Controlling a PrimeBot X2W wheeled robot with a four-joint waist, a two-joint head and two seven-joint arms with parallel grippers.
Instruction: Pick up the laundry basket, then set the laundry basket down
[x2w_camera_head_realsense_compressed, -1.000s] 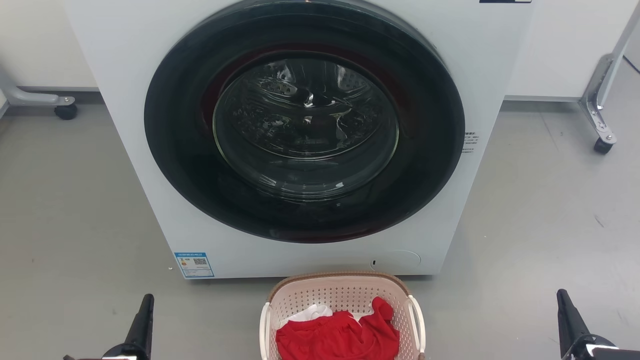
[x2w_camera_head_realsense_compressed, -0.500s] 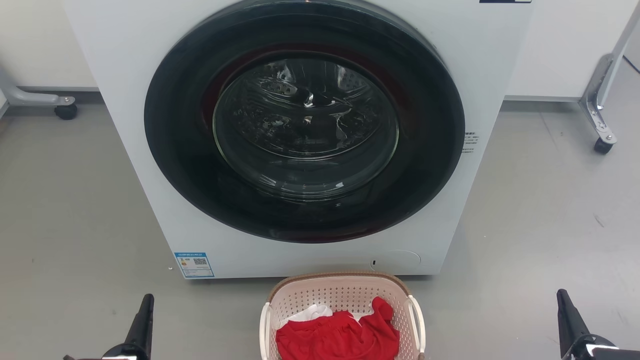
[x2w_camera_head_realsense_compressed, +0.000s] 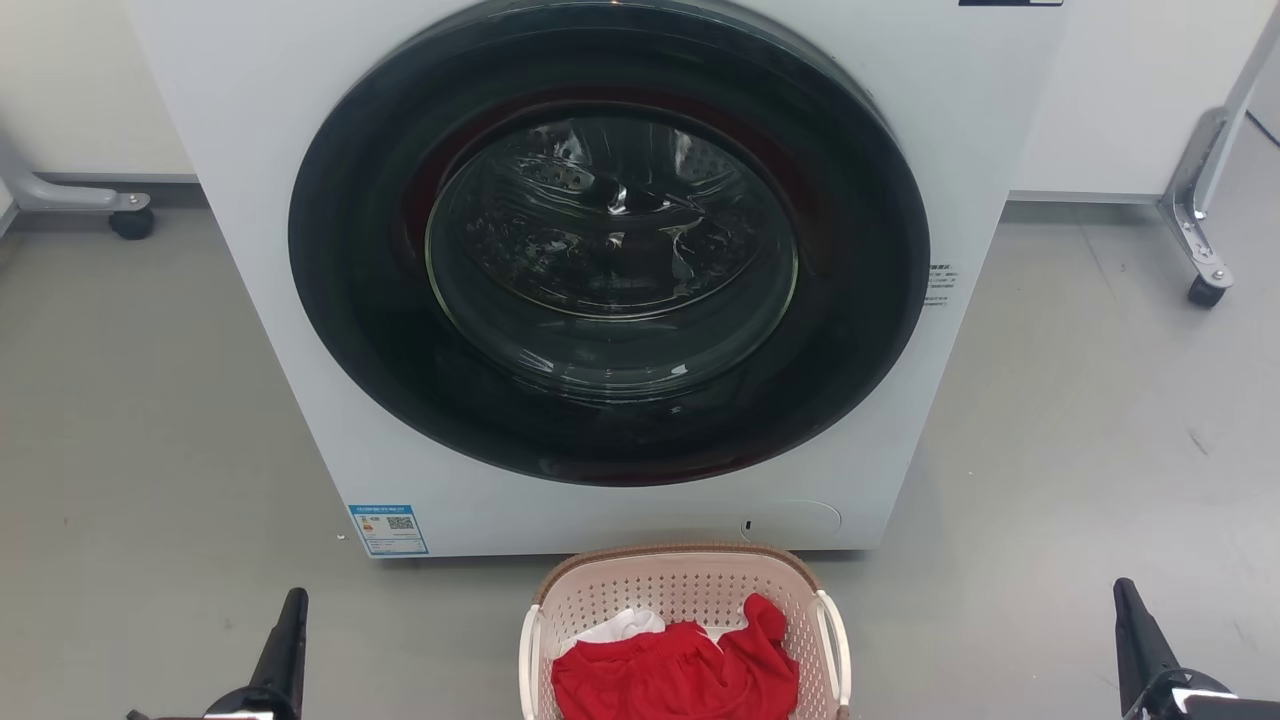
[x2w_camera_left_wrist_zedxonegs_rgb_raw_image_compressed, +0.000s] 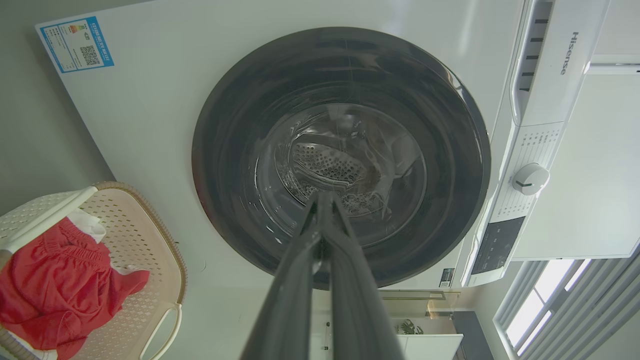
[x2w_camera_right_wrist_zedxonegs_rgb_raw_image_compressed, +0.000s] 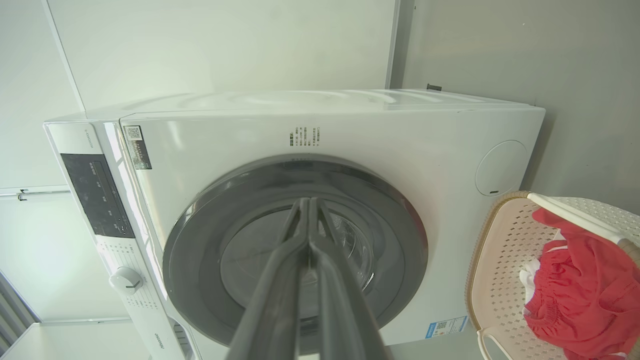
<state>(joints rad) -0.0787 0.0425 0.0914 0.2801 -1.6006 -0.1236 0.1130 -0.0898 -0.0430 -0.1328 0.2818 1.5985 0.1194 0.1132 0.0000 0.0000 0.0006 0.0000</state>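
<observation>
A: Pink-cream plastic, perforated walls, brown rim: basket (x2w_camera_head_realsense_compressed: 690, 592). Location?

B: On the grey floor (x2w_camera_head_realsense_compressed: 150, 400), upright, just in front of the washer (x2w_camera_head_realsense_compressed: 620, 250), at bottom centre of the head view. Far rim close to the front panel; contact there not determinable.

A: Contents?

B: Red cloth (x2w_camera_head_realsense_compressed: 680, 670) heaped inside, white cloth (x2w_camera_head_realsense_compressed: 625, 625) tucked behind it on the left.

A: Handles?

B: White, one per side, right handle (x2w_camera_head_realsense_compressed: 836, 640) plainly seen. Nothing touching either.

A: Left gripper (x2w_camera_head_realsense_compressed: 292, 605)?

B: Lower left of the head view, well apart from the basket. In the left wrist view, gripper (x2w_camera_left_wrist_zedxonegs_rgb_raw_image_compressed: 322, 200) closed tip to tip, nothing between the fingers, pointed at the door (x2w_camera_left_wrist_zedxonegs_rgb_raw_image_compressed: 345, 160). Basket (x2w_camera_left_wrist_zedxonegs_rgb_raw_image_compressed: 135, 240) off to the lower left of that view.

A: Right gripper (x2w_camera_head_realsense_compressed: 1125, 592)?

B: Lower right of the head view, likewise well apart from the basket. In the right wrist view, gripper (x2w_camera_right_wrist_zedxonegs_rgb_raw_image_compressed: 307, 202) pinched closed at the tips, empty, also aimed at the door. Basket (x2w_camera_right_wrist_zedxonegs_rgb_raw_image_compressed: 505, 250) at the right edge there, red cloth showing over the wall.

A: Other notes?

B: Door closed, drum visible through the glass. Blue sticker (x2w_camera_head_realsense_compressed: 388, 528) on the washer's lower left corner. White dial (x2w_camera_left_wrist_zedxonegs_rgb_raw_image_compressed: 530, 178) on the control panel.
</observation>
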